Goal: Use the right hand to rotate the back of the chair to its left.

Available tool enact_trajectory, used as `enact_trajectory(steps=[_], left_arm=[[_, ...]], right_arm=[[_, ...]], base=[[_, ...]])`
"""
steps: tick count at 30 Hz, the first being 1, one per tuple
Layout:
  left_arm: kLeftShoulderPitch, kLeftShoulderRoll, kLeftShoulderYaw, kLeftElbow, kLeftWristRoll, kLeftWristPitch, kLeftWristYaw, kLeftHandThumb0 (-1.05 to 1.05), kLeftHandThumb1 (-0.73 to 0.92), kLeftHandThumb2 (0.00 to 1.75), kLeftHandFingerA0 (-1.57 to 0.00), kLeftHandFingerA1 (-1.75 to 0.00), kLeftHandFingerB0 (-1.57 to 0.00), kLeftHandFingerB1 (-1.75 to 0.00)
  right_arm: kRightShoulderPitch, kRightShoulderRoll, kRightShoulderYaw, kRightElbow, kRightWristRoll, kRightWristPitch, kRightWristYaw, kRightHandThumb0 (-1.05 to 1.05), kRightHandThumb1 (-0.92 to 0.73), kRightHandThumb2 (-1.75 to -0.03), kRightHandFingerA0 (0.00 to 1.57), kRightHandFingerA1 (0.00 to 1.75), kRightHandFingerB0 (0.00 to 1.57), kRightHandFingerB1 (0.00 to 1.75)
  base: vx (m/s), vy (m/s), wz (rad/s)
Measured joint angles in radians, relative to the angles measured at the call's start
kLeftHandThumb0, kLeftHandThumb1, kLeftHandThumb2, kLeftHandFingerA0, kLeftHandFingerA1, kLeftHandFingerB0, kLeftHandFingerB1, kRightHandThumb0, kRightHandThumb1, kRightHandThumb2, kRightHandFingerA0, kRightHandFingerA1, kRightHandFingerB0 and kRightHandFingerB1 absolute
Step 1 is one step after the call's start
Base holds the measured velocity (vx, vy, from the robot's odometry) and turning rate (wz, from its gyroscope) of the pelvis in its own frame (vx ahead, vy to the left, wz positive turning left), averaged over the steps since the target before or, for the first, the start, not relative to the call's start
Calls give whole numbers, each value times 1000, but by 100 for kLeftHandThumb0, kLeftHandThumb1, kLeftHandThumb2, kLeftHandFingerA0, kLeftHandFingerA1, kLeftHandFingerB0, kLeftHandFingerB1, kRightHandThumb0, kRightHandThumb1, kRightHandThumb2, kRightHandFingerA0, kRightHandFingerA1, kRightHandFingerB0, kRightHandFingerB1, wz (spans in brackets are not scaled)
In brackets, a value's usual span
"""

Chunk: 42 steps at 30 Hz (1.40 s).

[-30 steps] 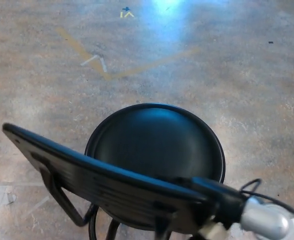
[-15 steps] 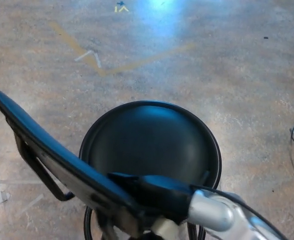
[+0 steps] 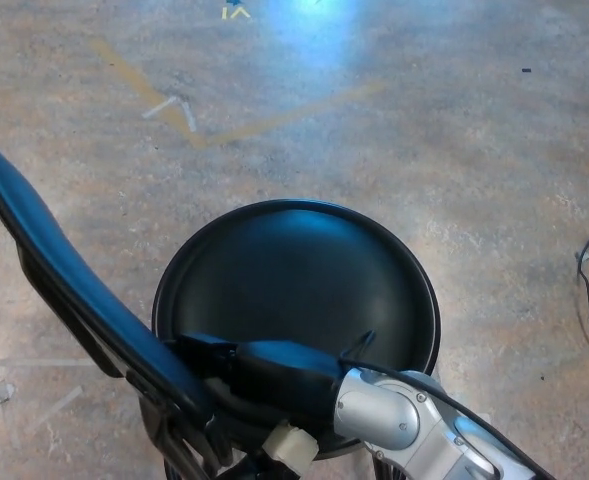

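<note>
The backrest (image 3: 54,270) has swung further toward nine o'clock since the earlier frame. We see our right hand (image 3: 249,370) grasping its near end, between seven and eight o'clock of the round seat (image 3: 304,280).

The robot's right arm shows as a rounded, silver-grey metal wrist housing (image 3: 389,420) with a smooth, slightly glossy shell and small dark screw heads set into its side. Ahead of it sits the matte black right hand (image 3: 264,370), built of thick, blocky, rounded segments, with a small cream-white plastic connector block (image 3: 292,442) under its base. A thin black cable (image 3: 444,400) loops up from the top of the hand and runs back along the upper edge of the silver housing.
</note>
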Motion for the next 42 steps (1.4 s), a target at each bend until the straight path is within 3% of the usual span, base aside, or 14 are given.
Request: enact_trajectory(steps=[38,39,40,42], left_arm=[[-4,-2,5,0,-1,0,0,-47,71,61,-56,-48,-49,-40],[-4,-2,5,0,-1,0,0,-49,76,63,-57,-48,-49,-40],[-6,-2,4,0,-1,0,0,-47,71,61,-57,-48,-49,-40],[-15,-6,3,-3,-1,-1,0,-46,75,62,-58,-48,-52,-41]], right_arm=[[-24,2,6,20,-5,0,-4,-105,-52,-92,0,34,0,38],[-24,2,6,20,-5,0,-4,-105,-92,-76,0,78,0,66],[-19,-4,-18,36,0,-8,-11,-105,-92,-78,0,81,0,66],[18,-28,-90,95,21,-41,-35,-105,-92,-81,0,76,0,64]], base=[[0,0,0],[0,0,0],[0,0,9],[0,0,13]])
